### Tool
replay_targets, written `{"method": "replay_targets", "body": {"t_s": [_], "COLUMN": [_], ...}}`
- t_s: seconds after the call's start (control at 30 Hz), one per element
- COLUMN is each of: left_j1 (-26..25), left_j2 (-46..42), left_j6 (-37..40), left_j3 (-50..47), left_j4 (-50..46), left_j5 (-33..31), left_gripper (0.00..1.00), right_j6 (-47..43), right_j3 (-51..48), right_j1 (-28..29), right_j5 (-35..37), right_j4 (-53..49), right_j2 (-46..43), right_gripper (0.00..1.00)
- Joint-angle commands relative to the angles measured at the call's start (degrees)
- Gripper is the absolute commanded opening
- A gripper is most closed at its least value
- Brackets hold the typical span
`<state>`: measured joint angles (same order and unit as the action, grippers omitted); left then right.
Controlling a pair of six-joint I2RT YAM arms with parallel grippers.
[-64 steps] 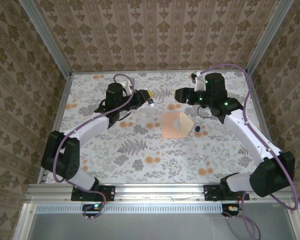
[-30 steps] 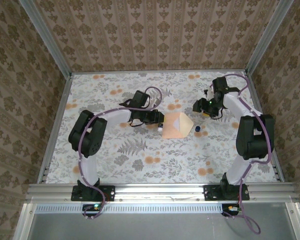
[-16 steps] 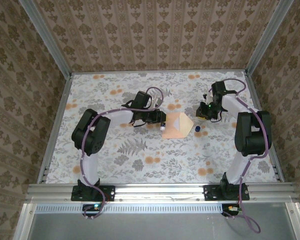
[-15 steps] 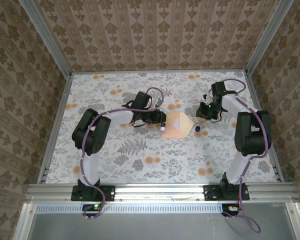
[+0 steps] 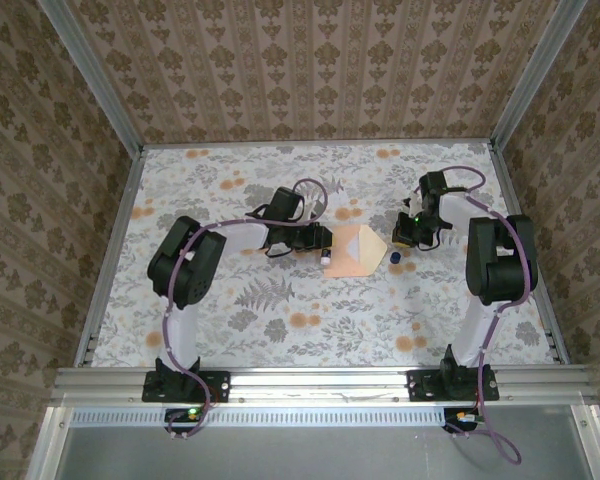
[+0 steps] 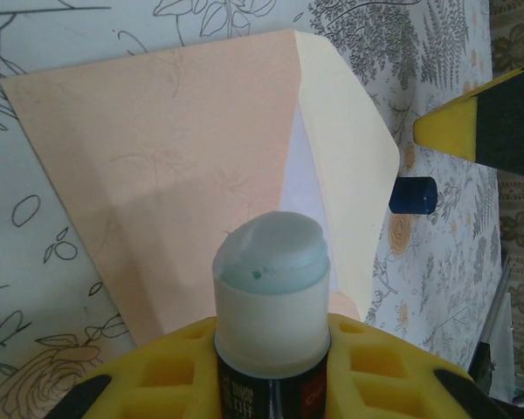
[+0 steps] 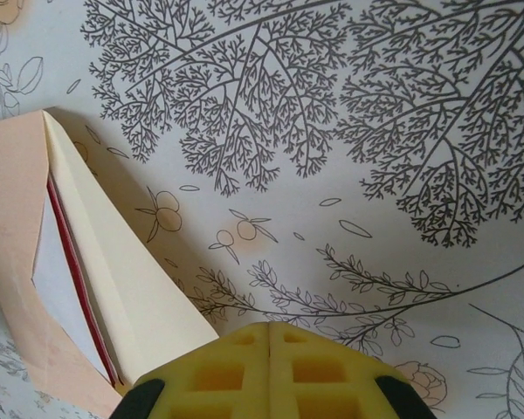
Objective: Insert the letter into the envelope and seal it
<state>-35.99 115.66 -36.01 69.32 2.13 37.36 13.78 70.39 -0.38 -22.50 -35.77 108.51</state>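
Table (image 5: 280,310), flowered cloth: the work is confined to the stretch between the two sets of jaws.

Envelope (image 6: 175,157): laid flat just ahead of the left gripper (image 6: 271,358), its peach body nearest those jaws and its mouth turned towards the right ones.

Flap (image 6: 349,175): open, cream inner face up. Its point is directed at the right gripper (image 7: 271,345), whose jaws are pressed together on nothing, with the flap's edge just to their left.

Letter (image 7: 57,271): already tucked inside. A white wedge and a red border line are seen in the mouth beside the fold.

Glue stick (image 6: 269,271): clamped in the left jaws, uncapped, its glue face pointing out ahead of them over the envelope body. No contact with paper is seen.

Cap (image 6: 412,195): small, blue, lying on the cloth just beyond the flap's point, between the two grippers.

Step judged in hand: gluing the flap.
- The stick is best carried forward past the mouth before it is lowered, so the letter is not smeared.
- Thin strokes are advised along the two slanted edges, drawn from fold to point, so the paper is pulled taut rather than buckled.
- Pressure should be kept light, as the sheet is likely to slide.
- The flap's point could be pinned by the closed right jaws.
- The cap should be avoided.
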Motion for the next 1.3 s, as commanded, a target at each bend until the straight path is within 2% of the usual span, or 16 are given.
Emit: {"method": "replay_targets", "body": {"t_s": [0.0, 0.83, 1.27], "left_j1": [-0.2, -0.2, -0.3], "left_j2": [1.5, 3.2, 3.8], "left_j6": [-0.6, -2.4, -3.4], "left_j3": [-1.1, -3.2, -2.9], "left_j4": [1.4, 3.6, 4.3], "left_j5": [0.7, 0.3, 0.4], "left_gripper": [0.01, 0.0, 0.0], "right_j6": [-0.7, -0.9, -1.4], "right_j3": [-0.8, 0.2, 1.4], "right_j1": [-0.3, -0.2, 0.1], "right_j5": [1.1, -2.6, -8.6], "right_j4": [0.7, 1.8, 1.1], "right_j2": [1.6, 4.5, 4.1], "right_gripper": [0.0, 0.0, 0.0]}}
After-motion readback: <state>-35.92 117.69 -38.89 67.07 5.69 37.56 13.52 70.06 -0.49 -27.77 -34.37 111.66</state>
